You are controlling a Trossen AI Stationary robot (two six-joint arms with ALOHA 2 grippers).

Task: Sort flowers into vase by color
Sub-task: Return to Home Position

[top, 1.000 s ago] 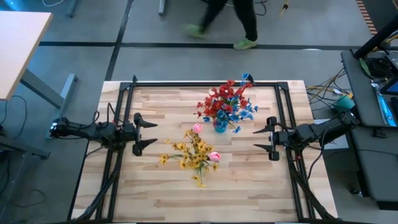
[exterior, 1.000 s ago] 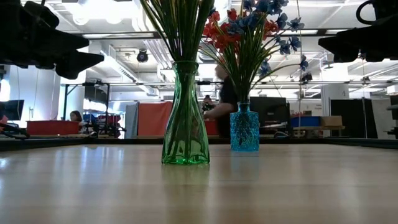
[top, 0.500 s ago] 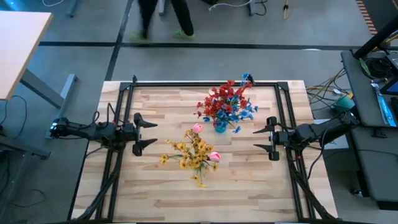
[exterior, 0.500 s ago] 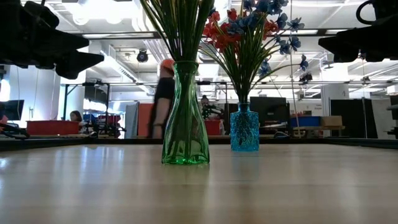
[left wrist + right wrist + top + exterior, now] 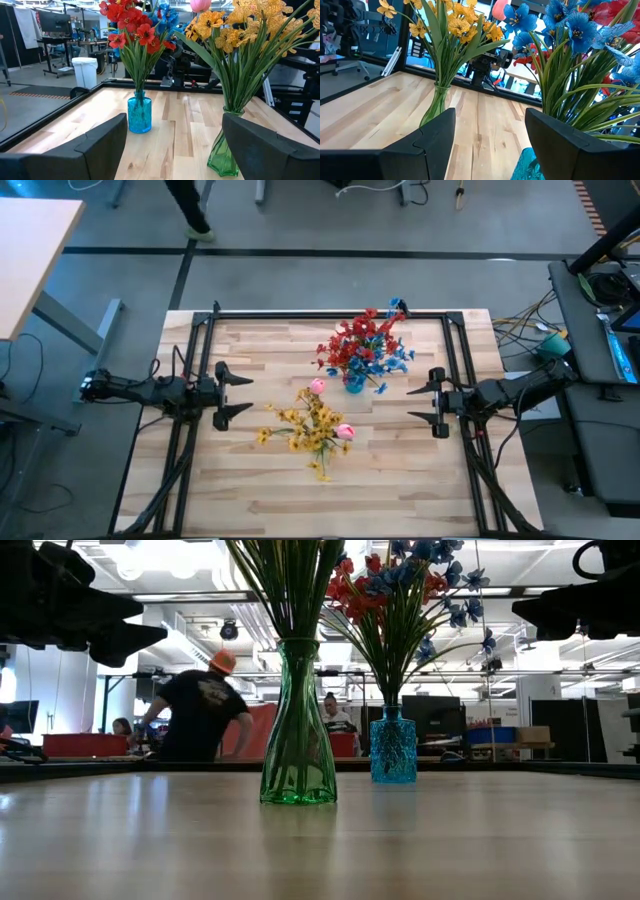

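A green glass vase (image 5: 297, 730) stands on the table's middle, holding yellow flowers (image 5: 305, 425) and two pink buds (image 5: 345, 431). Behind it a blue glass vase (image 5: 393, 745) holds red flowers (image 5: 355, 340) and blue flowers (image 5: 392, 360). My left gripper (image 5: 233, 393) hovers open at the table's left edge, level, pointing at the vases. My right gripper (image 5: 425, 400) hovers open at the right edge, also level and facing the vases. Neither has anything between its fingers.
A black frame (image 5: 330, 313) runs along the table's far edge and down both sides. Bare wood lies between each gripper and the vases and across the near half. A person (image 5: 200, 715) stands in the room beyond the table.
Both arms have kept still. A person beyond the table's far edge has walked toward the left.
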